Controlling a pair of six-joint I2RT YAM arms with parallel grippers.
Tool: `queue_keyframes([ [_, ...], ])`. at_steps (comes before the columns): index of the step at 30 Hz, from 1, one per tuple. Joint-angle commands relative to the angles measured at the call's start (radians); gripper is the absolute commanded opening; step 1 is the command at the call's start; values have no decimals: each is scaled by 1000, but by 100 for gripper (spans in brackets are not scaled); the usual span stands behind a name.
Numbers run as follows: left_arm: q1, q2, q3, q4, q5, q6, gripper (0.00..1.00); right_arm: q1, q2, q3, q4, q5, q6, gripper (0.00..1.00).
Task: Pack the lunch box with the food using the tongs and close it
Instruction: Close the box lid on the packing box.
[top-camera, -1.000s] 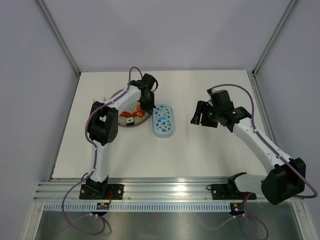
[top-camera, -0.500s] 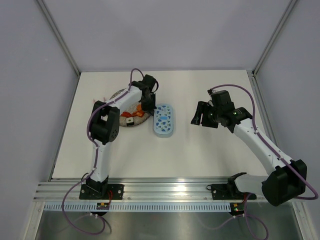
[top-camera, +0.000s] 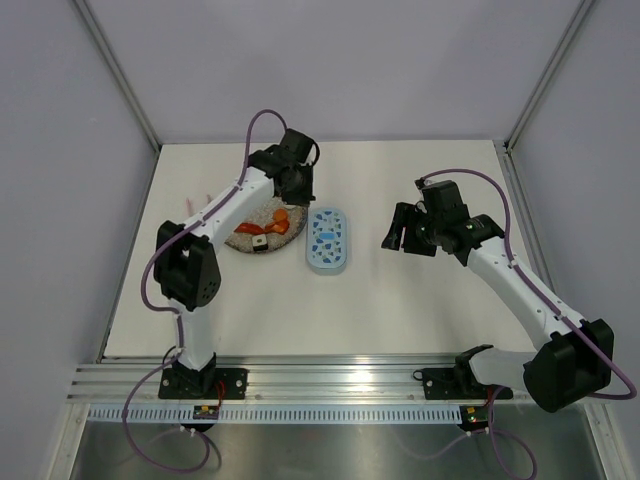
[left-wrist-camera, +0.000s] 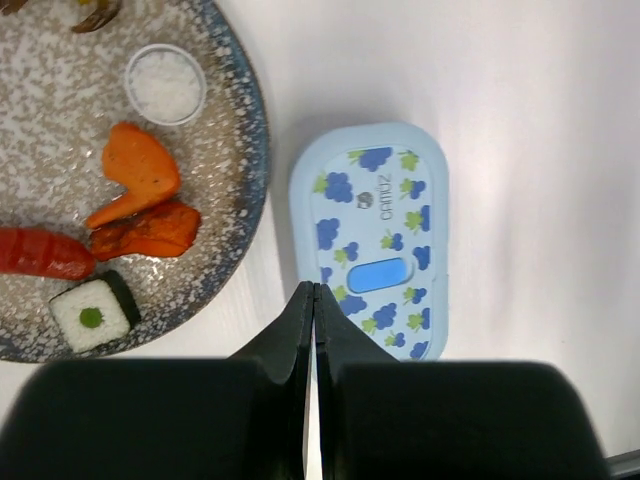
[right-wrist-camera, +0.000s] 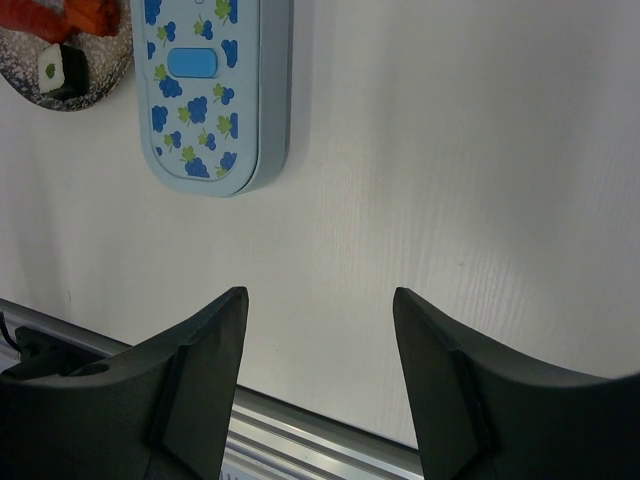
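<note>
The left claw (left-wrist-camera: 313, 300) has risen since a second ago. It is pinched shut and holds nothing. The lidded box (left-wrist-camera: 370, 240) lies just right of its tips, and the food (left-wrist-camera: 140, 175) on the plate (left-wrist-camera: 255, 120) lies to their left. The right claw (right-wrist-camera: 318, 300) gapes empty, with the box well ahead to its left.

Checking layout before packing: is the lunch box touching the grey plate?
Apart. The left wrist view shows a thin strip of white table between the lunch box and the plate.
</note>
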Motion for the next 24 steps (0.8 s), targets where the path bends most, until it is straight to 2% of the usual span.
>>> queue_keyframes([
  [1,-36,17,20,33,4,17,0,-4,-4,3,20,-21,5,68],
  [8,-50,173,-41,87,4,-15,0,-4,-4,0,12,-15,7,68],
  [12,-68,206,-46,90,29,-15,0,-3,-3,2,10,-13,8,68],
  [24,-87,14,0,38,-42,20,0,-4,-3,3,23,-22,14,68],
])
